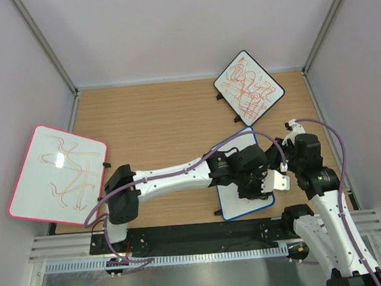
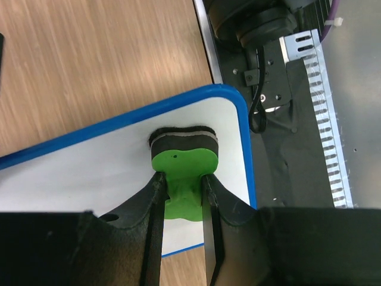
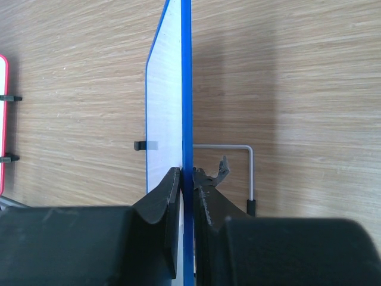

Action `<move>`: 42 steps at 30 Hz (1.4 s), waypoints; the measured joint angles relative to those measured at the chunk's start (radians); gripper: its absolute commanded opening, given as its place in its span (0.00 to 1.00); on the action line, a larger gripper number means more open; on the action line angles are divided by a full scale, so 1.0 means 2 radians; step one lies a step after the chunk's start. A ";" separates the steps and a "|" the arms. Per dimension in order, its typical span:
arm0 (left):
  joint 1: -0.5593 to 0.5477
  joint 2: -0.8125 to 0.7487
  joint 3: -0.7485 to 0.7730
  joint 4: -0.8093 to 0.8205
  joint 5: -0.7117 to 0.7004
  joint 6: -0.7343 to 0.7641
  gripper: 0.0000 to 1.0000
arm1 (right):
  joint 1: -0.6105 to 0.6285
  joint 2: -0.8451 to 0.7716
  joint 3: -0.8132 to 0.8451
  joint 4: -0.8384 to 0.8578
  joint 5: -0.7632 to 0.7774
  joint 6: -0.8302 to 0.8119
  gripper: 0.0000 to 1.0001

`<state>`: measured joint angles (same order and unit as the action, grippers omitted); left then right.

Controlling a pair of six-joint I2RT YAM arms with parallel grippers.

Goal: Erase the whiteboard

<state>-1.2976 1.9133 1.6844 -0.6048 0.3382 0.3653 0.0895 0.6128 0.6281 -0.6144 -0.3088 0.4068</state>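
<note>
- left gripper (image 2: 181, 182) is clamped on a green eraser (image 2: 183, 156), with the felt pad pressed flat on the whiteboard (image 2: 89, 167) right by its corner
- right gripper (image 3: 186, 177) is pinching the whiteboard's blue edge, looks like it's steadying it
- the whiteboard is held up above the table (image 1: 162, 119); the black-framed scribbled board (image 1: 248, 88) is well beyond it
- the part I can see is clean with no red marks, the rest is hidden under the arms, so I'd guess it's mostly done with maybe a last pass left

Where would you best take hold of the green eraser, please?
Grip the green eraser by its narrow neck, from the side opposite its felt pad, as the left gripper does: the neck is waisted, leaving the pad free against the whiteboard.
</note>
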 measured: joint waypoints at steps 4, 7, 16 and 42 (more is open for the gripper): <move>-0.002 0.002 -0.012 -0.001 0.005 0.000 0.00 | 0.000 0.000 0.000 -0.004 0.004 -0.001 0.01; -0.001 -0.002 -0.036 0.006 0.010 0.000 0.00 | 0.000 0.001 0.000 -0.008 0.007 -0.004 0.01; -0.001 -0.043 -0.158 0.023 0.014 0.000 0.00 | 0.000 0.001 0.000 -0.009 0.008 -0.005 0.01; 0.060 -0.005 -0.059 0.026 -0.016 0.002 0.00 | 0.000 -0.002 0.000 -0.003 0.011 -0.005 0.01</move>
<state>-1.1786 1.9041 1.5661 -0.5537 0.3065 0.3698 0.0895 0.6086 0.6281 -0.6212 -0.2874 0.3969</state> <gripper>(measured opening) 0.276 0.166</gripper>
